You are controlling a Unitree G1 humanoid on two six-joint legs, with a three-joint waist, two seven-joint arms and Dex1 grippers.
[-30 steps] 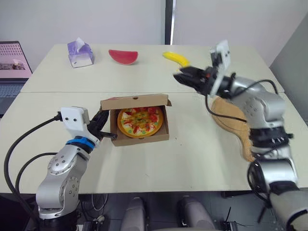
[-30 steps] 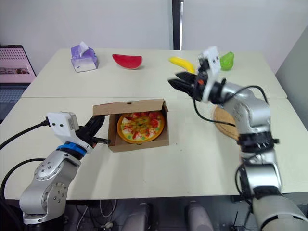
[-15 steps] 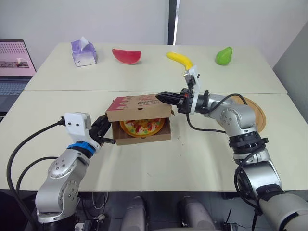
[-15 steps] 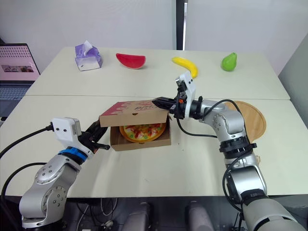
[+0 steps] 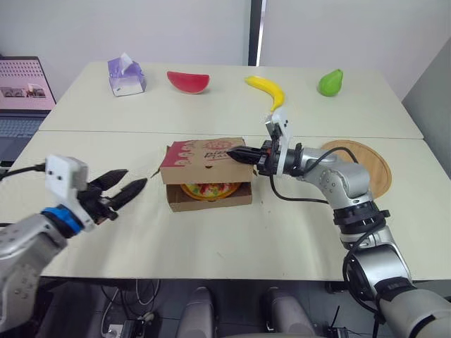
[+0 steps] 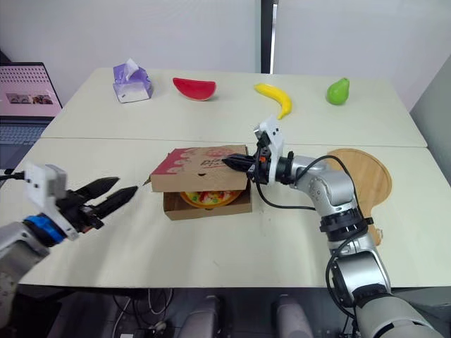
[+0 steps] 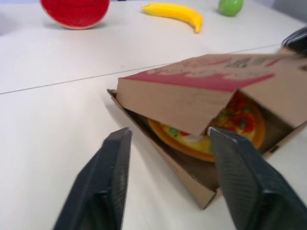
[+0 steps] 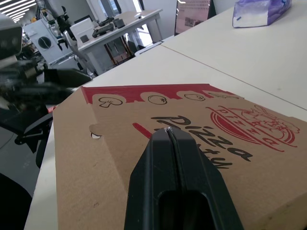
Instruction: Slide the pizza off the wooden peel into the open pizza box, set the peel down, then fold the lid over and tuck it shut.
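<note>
While the pizza (image 5: 211, 189) sat inside the pizza box (image 5: 210, 202) and the wooden peel (image 5: 365, 166) lay to its right, the right tool (image 5: 235, 152), pressed together, held the lid (image 5: 199, 152) down; tucking it shut likely fell to the spread left tool (image 5: 136, 177) nearby.

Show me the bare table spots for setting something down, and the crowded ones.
Free: the near strip of table in front of the box, and the band between box and the watermelon, banana and pear. Crowded: left of the box, where the open left gripper hangs, and its right, with the right gripper on the lid and the peel beyond.
</note>
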